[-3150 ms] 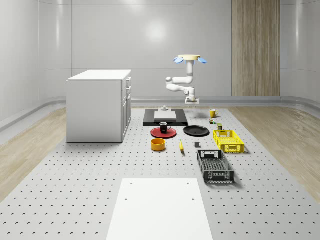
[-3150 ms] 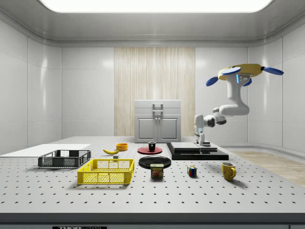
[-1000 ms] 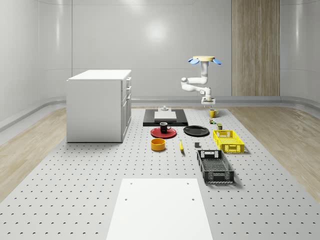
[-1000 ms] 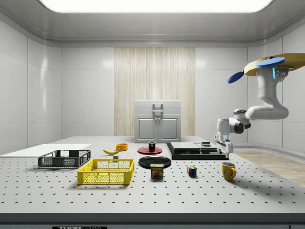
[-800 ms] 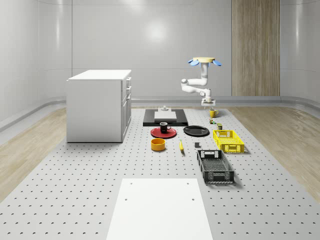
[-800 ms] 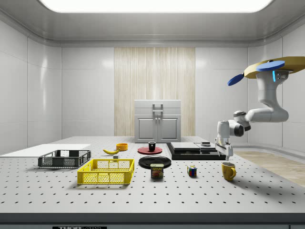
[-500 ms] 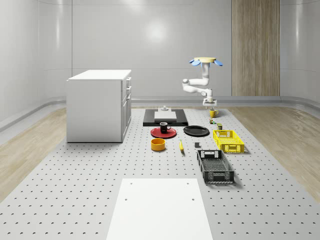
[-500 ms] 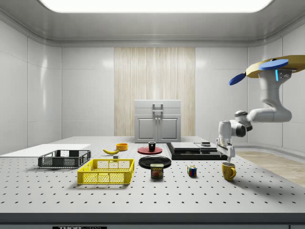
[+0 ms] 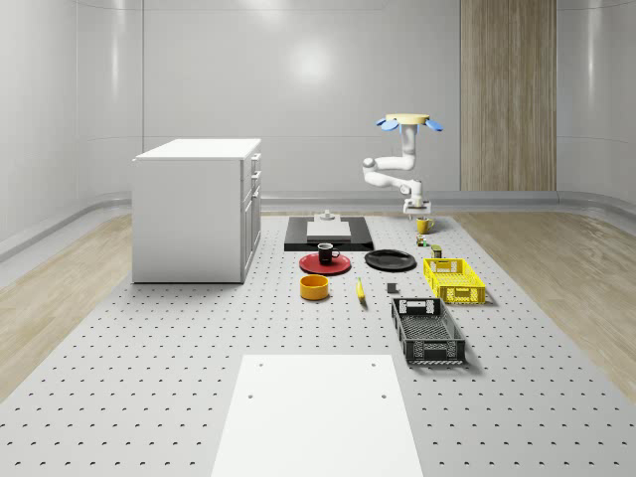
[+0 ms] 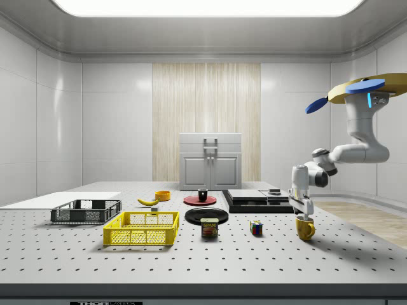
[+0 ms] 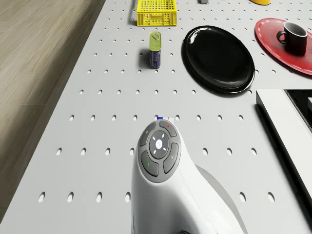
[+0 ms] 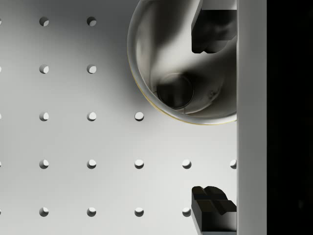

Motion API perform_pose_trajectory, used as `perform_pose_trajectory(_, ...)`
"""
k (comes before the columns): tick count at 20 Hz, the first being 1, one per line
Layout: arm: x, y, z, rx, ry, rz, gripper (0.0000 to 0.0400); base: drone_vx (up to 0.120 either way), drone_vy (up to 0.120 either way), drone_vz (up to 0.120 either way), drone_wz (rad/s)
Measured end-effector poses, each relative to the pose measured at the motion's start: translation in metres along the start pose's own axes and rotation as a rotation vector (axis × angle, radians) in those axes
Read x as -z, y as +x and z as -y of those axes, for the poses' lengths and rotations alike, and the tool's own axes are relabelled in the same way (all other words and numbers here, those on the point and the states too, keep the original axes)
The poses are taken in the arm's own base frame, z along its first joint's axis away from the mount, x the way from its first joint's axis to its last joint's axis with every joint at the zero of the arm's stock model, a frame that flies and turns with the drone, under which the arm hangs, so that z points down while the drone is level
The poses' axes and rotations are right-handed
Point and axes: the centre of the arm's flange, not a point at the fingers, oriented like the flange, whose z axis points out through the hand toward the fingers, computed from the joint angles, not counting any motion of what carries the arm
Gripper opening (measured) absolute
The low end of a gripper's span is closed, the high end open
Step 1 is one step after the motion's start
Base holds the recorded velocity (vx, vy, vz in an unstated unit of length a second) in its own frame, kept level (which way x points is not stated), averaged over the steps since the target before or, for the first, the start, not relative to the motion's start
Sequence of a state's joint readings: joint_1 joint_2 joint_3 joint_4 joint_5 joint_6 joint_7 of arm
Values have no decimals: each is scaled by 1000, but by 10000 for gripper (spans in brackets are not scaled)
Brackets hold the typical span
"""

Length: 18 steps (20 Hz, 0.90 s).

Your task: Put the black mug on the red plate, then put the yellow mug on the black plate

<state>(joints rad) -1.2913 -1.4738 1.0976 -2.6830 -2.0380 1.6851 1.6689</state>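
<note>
The black mug (image 9: 326, 252) stands on the red plate (image 9: 310, 264); the drone view shows this black mug (image 11: 294, 38) on the red plate (image 11: 273, 34) too. Beside it lies the bare black plate (image 9: 390, 260) (image 11: 218, 58). The yellow mug (image 9: 423, 226) (image 10: 305, 228) stands upright on the table near its far right corner. The drone (image 9: 408, 122) hovers above and slightly behind that mug. My gripper (image 10: 304, 214) hangs open just over the mug's rim. In the wrist view the gripper (image 12: 213, 117) straddles the mug's wall (image 12: 161, 105), one finger (image 12: 212, 29) over the opening, the other finger (image 12: 212, 205) outside.
A black slab with a white block (image 9: 328, 233) lies behind the plates, beside a white cabinet (image 9: 197, 209). A tin can (image 10: 209, 227) and a colour cube (image 10: 255, 228) stand near the yellow mug. A yellow crate (image 9: 454, 279), black crate (image 9: 427, 330), orange bowl (image 9: 314, 287) and banana (image 9: 360, 289) sit nearer.
The drone has moved from over the black slab toward the whole-scene view's right. The arm has lowered the gripper down onto the yellow mug's rim. The mugs have not moved.
</note>
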Motion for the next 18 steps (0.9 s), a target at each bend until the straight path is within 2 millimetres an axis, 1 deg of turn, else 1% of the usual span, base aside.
perform_pose_trajectory(4,-10,0,0,0,0,0,400,0,0,0,0)
perform_pose_trajectory(8,-14,0,0,0,0,0,400,0,0,0,0)
perform_pose_trajectory(16,-3,0,0,0,0,0,400,0,0,0,0)
perform_pose_trajectory(17,-2,0,0,0,0,0,336,0,0,0,0)
perform_pose_trajectory(18,-2,0,0,0,0,0,286,0,0,0,0)
